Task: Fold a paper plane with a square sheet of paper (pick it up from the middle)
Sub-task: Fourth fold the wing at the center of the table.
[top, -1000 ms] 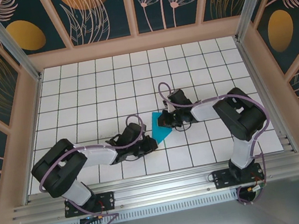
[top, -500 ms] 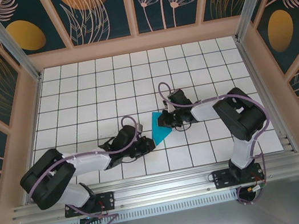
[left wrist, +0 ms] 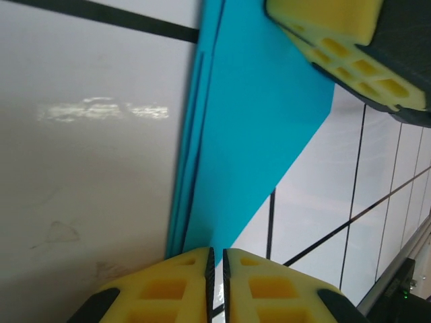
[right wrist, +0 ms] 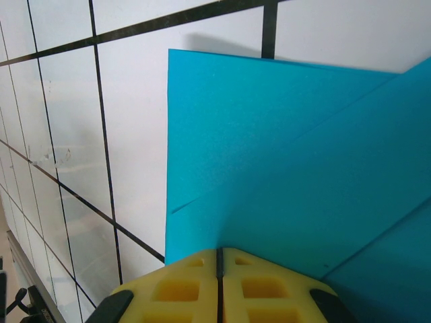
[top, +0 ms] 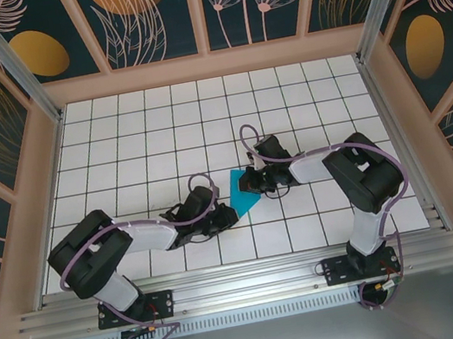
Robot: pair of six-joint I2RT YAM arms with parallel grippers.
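On table (top: 125, 143), 1 square sheet of paper (top: 241, 194), folded, partly hidden; left gripper (top: 227, 215) slightly open at its corner, right gripper (top: 250, 184) closed atop.

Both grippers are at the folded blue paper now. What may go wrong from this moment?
1. The left gripper and the right gripper are both at edges of the paper; if they grip it and pull apart, it may tear.
2. The left gripper seems set to hold only the narrow tip, which may slip out.
3. In the left wrist view the layers along the long edge lie offset, so pressing now may fix a crooked crease.
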